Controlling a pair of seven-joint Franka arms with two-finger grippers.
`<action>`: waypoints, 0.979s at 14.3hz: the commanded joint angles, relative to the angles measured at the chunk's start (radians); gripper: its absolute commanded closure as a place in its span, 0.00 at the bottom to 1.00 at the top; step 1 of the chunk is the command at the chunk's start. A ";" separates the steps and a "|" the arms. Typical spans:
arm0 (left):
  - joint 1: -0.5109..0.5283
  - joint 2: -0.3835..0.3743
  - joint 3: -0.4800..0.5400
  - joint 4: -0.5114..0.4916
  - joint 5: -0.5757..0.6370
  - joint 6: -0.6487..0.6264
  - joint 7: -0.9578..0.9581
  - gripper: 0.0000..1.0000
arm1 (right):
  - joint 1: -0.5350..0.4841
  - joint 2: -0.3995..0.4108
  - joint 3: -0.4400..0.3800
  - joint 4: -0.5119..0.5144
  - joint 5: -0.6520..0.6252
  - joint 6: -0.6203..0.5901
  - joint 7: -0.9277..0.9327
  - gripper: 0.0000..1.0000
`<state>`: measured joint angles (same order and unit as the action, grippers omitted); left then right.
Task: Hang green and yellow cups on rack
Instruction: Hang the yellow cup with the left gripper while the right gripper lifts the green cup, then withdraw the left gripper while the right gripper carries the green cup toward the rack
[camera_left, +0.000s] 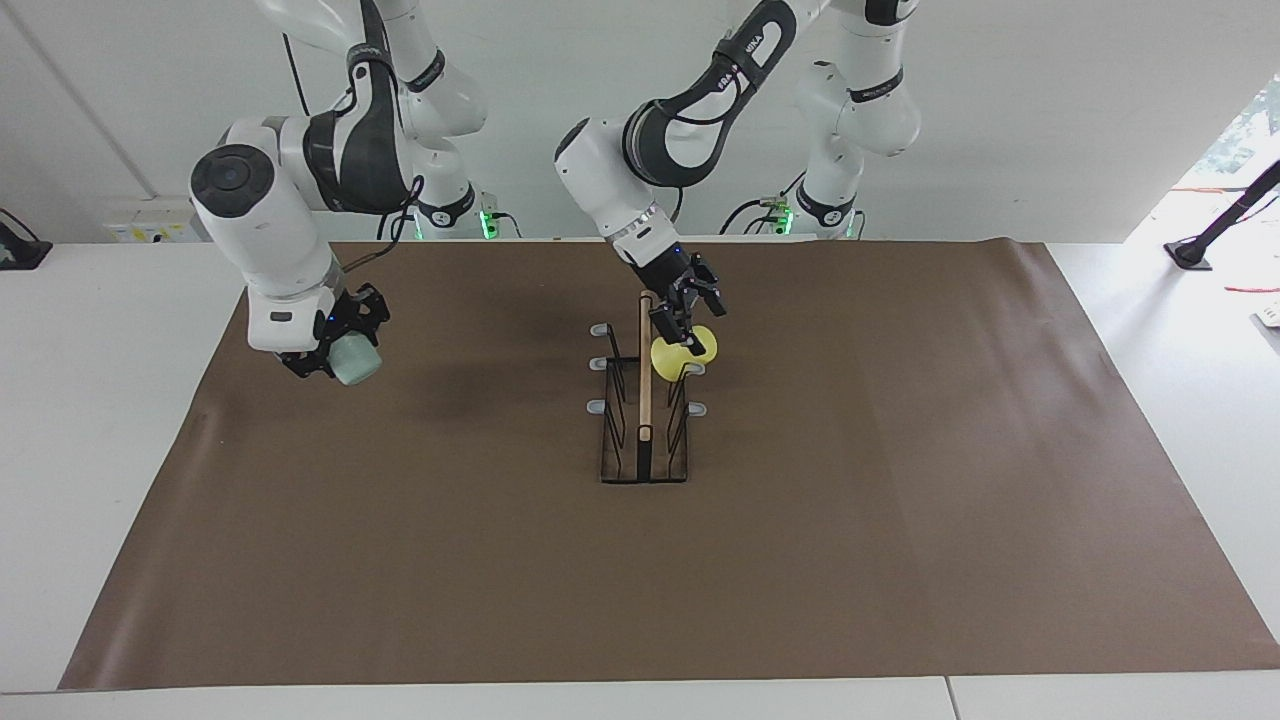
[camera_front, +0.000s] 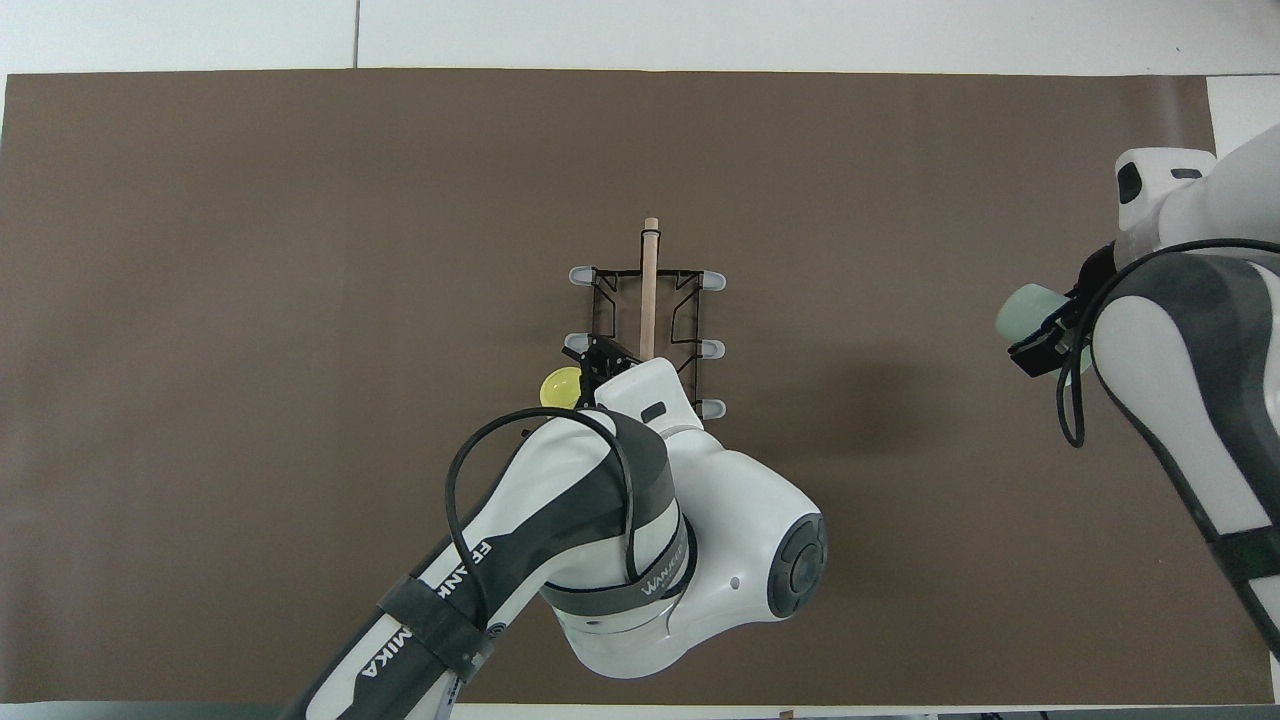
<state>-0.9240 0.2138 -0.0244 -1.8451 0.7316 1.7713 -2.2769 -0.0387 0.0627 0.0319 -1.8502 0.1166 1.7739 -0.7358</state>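
We find the left tool (camera_left: 688, 322) wide over the yellow cup (camera_left: 683, 352) on the rack (camera_left: 645, 440); the right tool (camera_left: 335, 352) holds the green cup (camera_left: 352, 361) toward nine o'clock in the facing view

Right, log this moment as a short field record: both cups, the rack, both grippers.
yellow cup: on a rack prong at the left arm's side, no fingers closed on it
green cup: held in the air over the mat toward the right arm's end
rack: upright mid-mat, other prongs bare
left gripper: open, just above the yellow cup
right gripper: shut on the green cup
mat: brown, covers the table
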 joint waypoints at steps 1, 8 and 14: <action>0.028 -0.066 0.009 0.004 -0.076 -0.020 0.121 0.00 | -0.041 -0.046 0.005 0.008 0.196 -0.065 -0.013 1.00; 0.290 -0.235 0.011 -0.006 -0.357 -0.016 0.786 0.00 | -0.032 -0.124 0.005 -0.096 0.801 -0.036 -0.104 1.00; 0.572 -0.251 0.012 -0.005 -0.593 0.011 1.497 0.00 | 0.184 -0.222 0.014 -0.344 1.246 0.362 -0.392 1.00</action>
<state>-0.4237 -0.0220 -0.0030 -1.8318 0.2094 1.7656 -0.9574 0.0546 -0.0775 0.0428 -2.0478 1.1838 1.9756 -1.0265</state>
